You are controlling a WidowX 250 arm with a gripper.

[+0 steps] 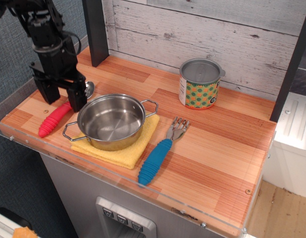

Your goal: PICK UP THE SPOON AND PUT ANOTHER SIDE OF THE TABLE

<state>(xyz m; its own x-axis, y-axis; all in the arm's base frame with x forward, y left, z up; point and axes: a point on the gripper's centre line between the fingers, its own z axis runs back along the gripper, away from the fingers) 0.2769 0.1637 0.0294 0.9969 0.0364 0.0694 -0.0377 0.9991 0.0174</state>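
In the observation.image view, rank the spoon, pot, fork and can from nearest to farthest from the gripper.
1. spoon, directly under the gripper, far left.
2. pot, just right of it, on the yellow cloth.
3. fork, centre front.
4. can, back right.

Black cabled arm, blocky two-fingered hand (62, 95)

The gripper (63, 98) hangs open above the spoon (53, 119), one finger on each side of its red-pink handle. The spoon lies on the table (220, 148), left of a steel pot (111, 121) on a yellow cloth (124, 151).
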